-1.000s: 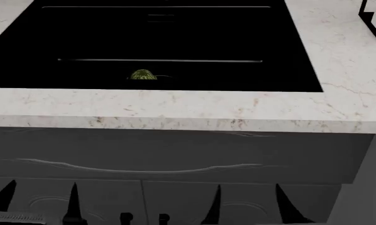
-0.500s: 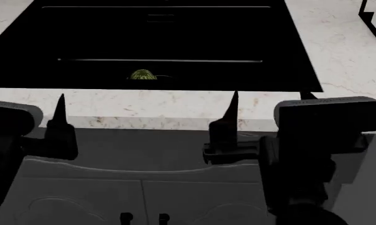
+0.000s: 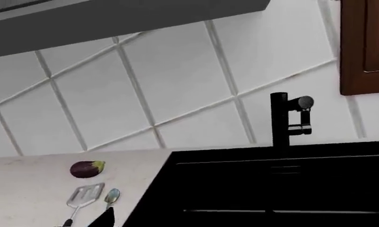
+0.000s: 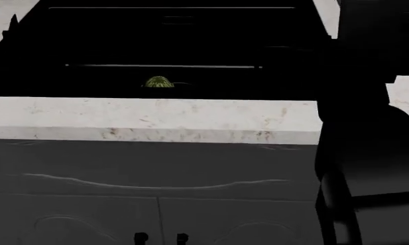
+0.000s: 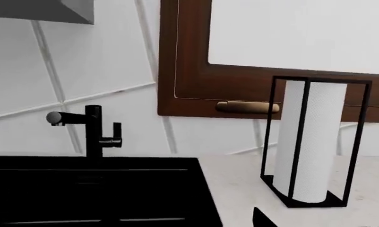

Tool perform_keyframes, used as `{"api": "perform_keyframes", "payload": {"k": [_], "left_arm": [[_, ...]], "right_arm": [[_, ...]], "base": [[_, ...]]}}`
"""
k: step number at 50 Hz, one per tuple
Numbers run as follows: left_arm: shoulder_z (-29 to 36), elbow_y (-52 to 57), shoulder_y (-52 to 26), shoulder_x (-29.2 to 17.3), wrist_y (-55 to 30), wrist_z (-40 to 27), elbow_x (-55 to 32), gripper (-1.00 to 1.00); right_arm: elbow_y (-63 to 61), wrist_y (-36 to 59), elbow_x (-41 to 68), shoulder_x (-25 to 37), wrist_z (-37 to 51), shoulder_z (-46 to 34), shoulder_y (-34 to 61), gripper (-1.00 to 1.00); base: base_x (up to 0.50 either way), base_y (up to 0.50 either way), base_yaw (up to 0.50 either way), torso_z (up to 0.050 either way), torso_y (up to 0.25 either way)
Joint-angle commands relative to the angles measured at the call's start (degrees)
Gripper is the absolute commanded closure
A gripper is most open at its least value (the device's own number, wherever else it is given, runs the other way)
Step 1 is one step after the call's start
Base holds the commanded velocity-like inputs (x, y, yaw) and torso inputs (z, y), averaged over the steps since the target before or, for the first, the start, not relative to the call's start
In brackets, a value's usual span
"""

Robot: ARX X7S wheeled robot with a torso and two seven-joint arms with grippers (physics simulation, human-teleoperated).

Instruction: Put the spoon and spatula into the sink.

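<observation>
In the left wrist view the spatula (image 3: pixel 83 196) and the spoon (image 3: pixel 112 196) lie side by side on the pale counter, left of the black sink (image 3: pixel 265 189). The spoon is the one nearer the basin. One dark fingertip (image 3: pixel 104 219) of my left gripper shows just before the spoon; the other is lost against the black basin. My right gripper shows one fingertip (image 5: pixel 264 219) over the counter right of the sink (image 5: pixel 95 189). Both sets of jaws stand wide apart and hold nothing. In the head view neither utensil shows, and my right arm (image 4: pixel 367 102) covers the sink's (image 4: pixel 190 46) right side.
A purple eggplant (image 3: pixel 87 169) lies behind the spatula. The black faucet (image 3: pixel 284 118) stands at the sink's back. A small green round object (image 4: pixel 158 82) sits in the basin near its front wall. A paper towel roll in a black frame (image 5: pixel 309 142) stands on the right counter.
Both arms rose from below the counter front to above it. The right arm now fills the head view's right side; the left has gone to the upper left.
</observation>
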Motion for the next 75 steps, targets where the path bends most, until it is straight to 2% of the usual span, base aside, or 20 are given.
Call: {"api": "perform_keyframes", "payload": {"k": [1, 32, 61, 75], "left_arm": [[-1.0, -5.5, -6.2, -0.4, -0.7, -1.6, 0.9, -1.0], [0.4, -5.4, -6.1, -0.6, -1.4, -2.0, 0.5, -1.0], [0.6, -6.1, -5.7, -0.7, -0.8, -2.2, -0.3, -1.0], [0.8, -6.6, -5.8, -0.5, -0.8, -2.3, -0.8, -1.0]], "right_arm": [[4.0, -0.9, 0.7, -0.6, 0.2, 1.8, 4.0, -1.0], [2.9, -0.8, 3.5, -0.7, 0.0, 4.6, 2.3, -1.0], [3.5, -1.8, 5.0, -0.9, -0.2, 4.7, 1.8, -1.0], [3.5, -1.4, 5.3, -0.8, 0.6, 5.3, 1.6, -1.0]], "base": [[0.24, 0.25, 0.0, 0.0, 0.0], [0.36, 0.26, 0.0, 0.0, 0.0], [0.34, -0.02, 0.0, 0.0, 0.001], [0.27, 0.33, 0.0, 0.0, 0.001]]}}
